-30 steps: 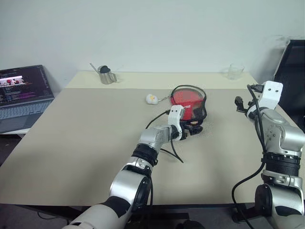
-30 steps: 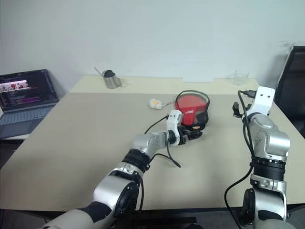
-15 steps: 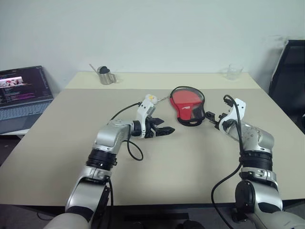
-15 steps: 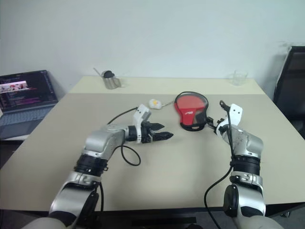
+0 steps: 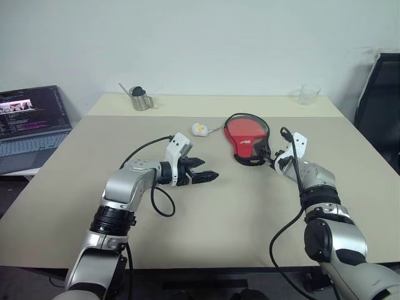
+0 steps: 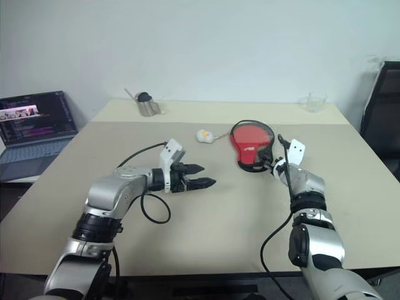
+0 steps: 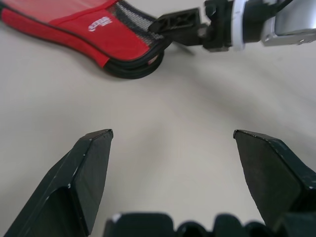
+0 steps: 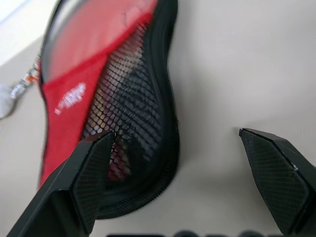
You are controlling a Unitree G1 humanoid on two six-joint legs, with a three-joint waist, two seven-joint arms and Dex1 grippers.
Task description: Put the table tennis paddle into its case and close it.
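Observation:
The case (image 5: 245, 137) lies flat right of the table's middle, with a black rim, a black mesh pocket (image 8: 123, 113) and red fabric bearing a white logo (image 7: 98, 24). Red fills its round part. The paddle is hidden; I cannot tell its blade from the red fabric, and no handle shows. My right gripper (image 5: 270, 154) is open at the case's near right edge, one finger (image 8: 91, 168) over the mesh rim and the other over bare table. My left gripper (image 5: 209, 169) hangs open and holds nothing, left of the case and apart from it, pointing toward it.
A small white-yellow ball (image 5: 199, 129) lies left of the case, joined to it by a thin chain. A metal cup (image 5: 140, 100) stands at the back left and a clear glass (image 5: 308, 94) at the back right. A laptop (image 5: 28, 125) is off to the left, a black chair (image 5: 381, 106) to the right.
My left gripper has drawn back from the case to the left. The raised mesh flap now lies flat. My right gripper has come down and in to the case's right edge.

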